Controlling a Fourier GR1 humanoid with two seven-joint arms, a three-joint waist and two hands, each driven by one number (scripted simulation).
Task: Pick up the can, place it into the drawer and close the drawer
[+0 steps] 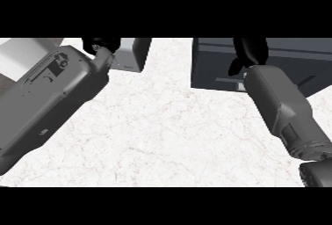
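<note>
2 hands: right hand (250, 52) over drawer (214, 66), left hand (102, 45); finger state unclear.

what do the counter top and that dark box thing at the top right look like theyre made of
The white counter top looks like polished marble or a stone-look laminate: thin reddish-grey veins run across it. The dark grey box-shaped drawer unit looks like painted metal or matte plastic: flat, even panels with no grain and a soft sheen. Which of the two cannot be told. The black right hand hides part of it.
</note>
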